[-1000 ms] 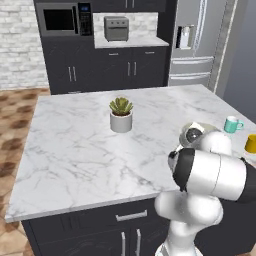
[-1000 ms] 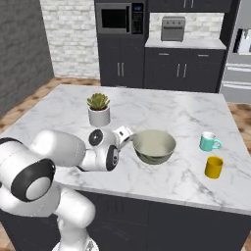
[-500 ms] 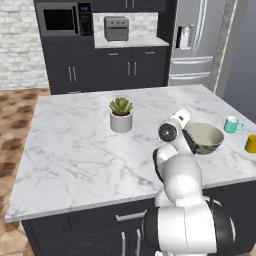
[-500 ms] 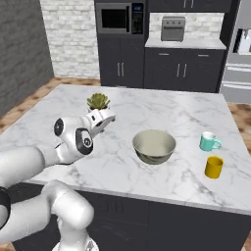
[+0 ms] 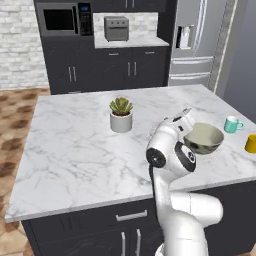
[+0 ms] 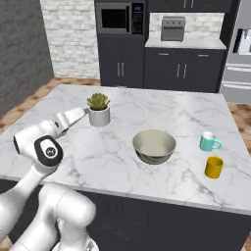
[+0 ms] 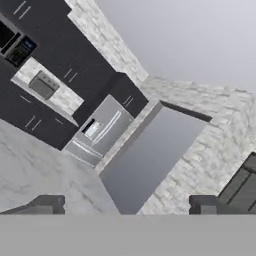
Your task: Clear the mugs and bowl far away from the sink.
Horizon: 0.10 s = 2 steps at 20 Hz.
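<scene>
The greyish olive bowl (image 5: 202, 138) (image 6: 154, 146) stands on the marble island toward its right side. Right of it are the teal mug (image 5: 231, 124) (image 6: 210, 142) and, nearer the front edge, the yellow mug (image 5: 251, 143) (image 6: 213, 167). My gripper (image 5: 185, 117) (image 6: 82, 112) hangs above the counter between the plant pot and the bowl, tilted upward and away. In the hand view the gripper (image 7: 127, 205) is open, its two tips wide apart with nothing between them. The sink is out of view.
A white pot with a succulent (image 5: 121, 116) (image 6: 99, 110) stands mid-counter, close to my hand. The marble island top (image 5: 75, 145) stretches bare to the left. Dark cabinets, a microwave (image 6: 116, 18) and a steel fridge (image 5: 192, 45) line the far wall.
My arm has swung its elbow round, and the hand has drawn leftward away from the bowl, rising and tilting up. The jaws stayed open. Bowl and mugs have not moved.
</scene>
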### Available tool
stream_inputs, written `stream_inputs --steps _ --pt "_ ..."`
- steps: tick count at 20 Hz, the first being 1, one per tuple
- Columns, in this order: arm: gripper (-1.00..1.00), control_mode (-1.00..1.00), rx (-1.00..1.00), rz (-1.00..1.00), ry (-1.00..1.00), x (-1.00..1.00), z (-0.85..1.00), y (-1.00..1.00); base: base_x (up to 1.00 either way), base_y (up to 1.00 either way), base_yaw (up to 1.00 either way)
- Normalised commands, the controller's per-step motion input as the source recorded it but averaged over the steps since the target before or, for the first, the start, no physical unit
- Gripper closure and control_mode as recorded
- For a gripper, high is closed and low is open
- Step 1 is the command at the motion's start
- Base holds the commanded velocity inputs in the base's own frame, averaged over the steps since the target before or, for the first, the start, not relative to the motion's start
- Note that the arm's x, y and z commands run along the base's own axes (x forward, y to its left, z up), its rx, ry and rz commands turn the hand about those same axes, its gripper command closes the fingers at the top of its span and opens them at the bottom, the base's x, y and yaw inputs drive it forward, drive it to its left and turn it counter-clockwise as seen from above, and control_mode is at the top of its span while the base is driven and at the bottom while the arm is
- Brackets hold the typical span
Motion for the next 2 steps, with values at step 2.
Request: stream_inputs --steps 2 --pt "-1.0 -1.0 0.05 -0.11 -0.18 -0.39 0.06 -0.16 0.0 0.0 0.0"
